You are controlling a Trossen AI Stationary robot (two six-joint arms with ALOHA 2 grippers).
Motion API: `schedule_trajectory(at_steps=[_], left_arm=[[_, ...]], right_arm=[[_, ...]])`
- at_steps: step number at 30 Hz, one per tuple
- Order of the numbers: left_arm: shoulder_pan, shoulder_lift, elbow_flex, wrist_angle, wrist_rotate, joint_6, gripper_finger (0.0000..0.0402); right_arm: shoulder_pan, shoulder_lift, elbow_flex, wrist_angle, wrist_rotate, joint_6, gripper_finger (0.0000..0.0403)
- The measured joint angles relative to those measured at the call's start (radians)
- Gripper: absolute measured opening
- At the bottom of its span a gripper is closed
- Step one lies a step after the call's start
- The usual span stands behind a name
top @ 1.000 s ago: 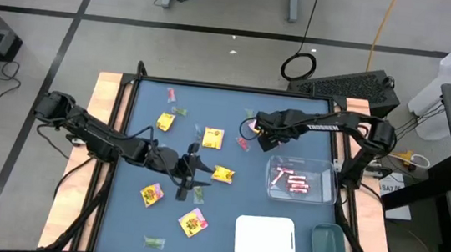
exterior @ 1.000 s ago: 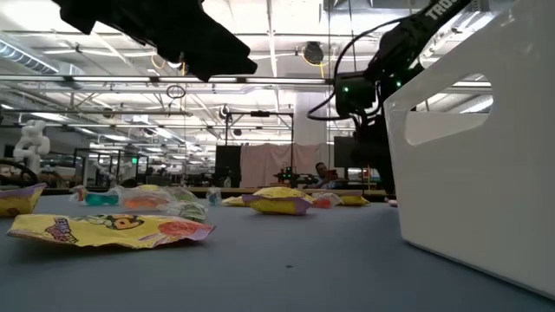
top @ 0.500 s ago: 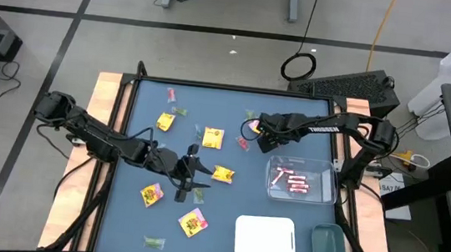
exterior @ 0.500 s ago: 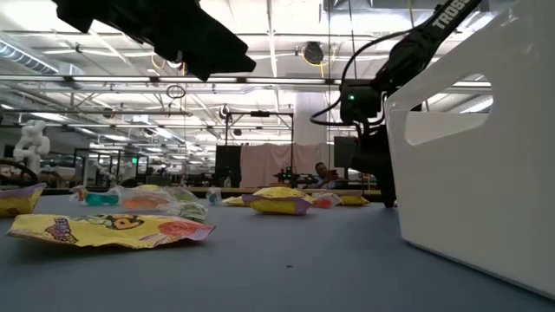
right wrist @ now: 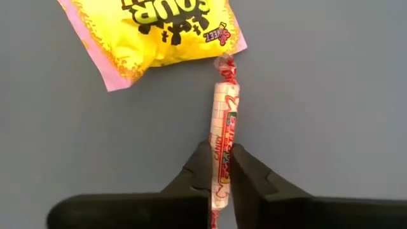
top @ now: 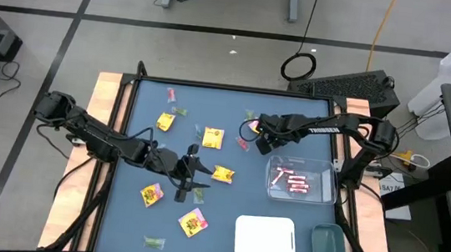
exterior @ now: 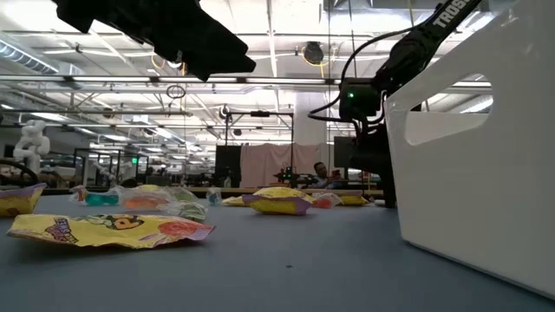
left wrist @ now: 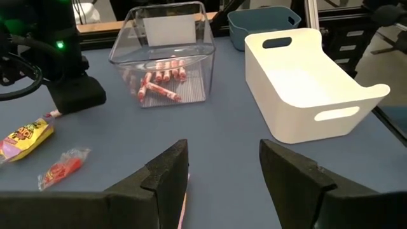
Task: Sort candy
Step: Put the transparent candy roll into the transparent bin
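Two arms over table, only the right one low, right pincer (right wrist: 220, 166) clamping pink candy stick (right wrist: 223, 137), left pincer (left wrist: 222, 168) parted, holding nothing

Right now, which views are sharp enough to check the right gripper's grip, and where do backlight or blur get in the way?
Right wrist view: sharp, even light; right gripper pinches the pink-red candy stick. Low view: bright ceiling lights leave the arms dark silhouettes; the near yellow packet is soft. High view: evenly lit, candy tiny. Left wrist view: clear tray readable, near fingers slightly blurred.

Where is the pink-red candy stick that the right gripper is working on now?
The candy stick lies on the blue table, pinched between the right gripper fingers, one end beside a yellow packet, on the far right part, near the clear tray.
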Motion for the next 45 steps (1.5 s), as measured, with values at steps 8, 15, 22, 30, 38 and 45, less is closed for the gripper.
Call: schedule_trajectory(at_steps=[8,15,22,30,38,45], left_arm=[[0.001,0.0,0.0,0.0,0.0,0.001,0.0199],[0.001,0.0,0.0,0.008,-0.034,0.008,0.0199],[0.003,0.0,0.001,0.061,-0.078,0.001,0.0199],[0.003,0.0,0.001,0.116,-0.084,0.0,0.0199],[0.003,0.0,0.001,0.196,-0.108,0.0,0.0199],[0.002,0.001,0.001,0.211,-0.004,0.008,0.0199]], right_arm=[[0.023,-0.066,-0.008,-0.047,-0.027,-0.01,0.0028],[0.125,-0.241,-0.004,-0.086,-0.04,-0.044,0.0023],[0.324,-0.404,-0.003,0.03,-0.015,-0.058,0.0027],[0.499,-0.459,-0.002,0.223,0.061,-0.101,0.0027],[0.658,-0.396,0.0,0.48,0.156,-0.278,0.0029],[0.721,-0.288,-0.001,0.695,0.172,-0.351,0.0029]])
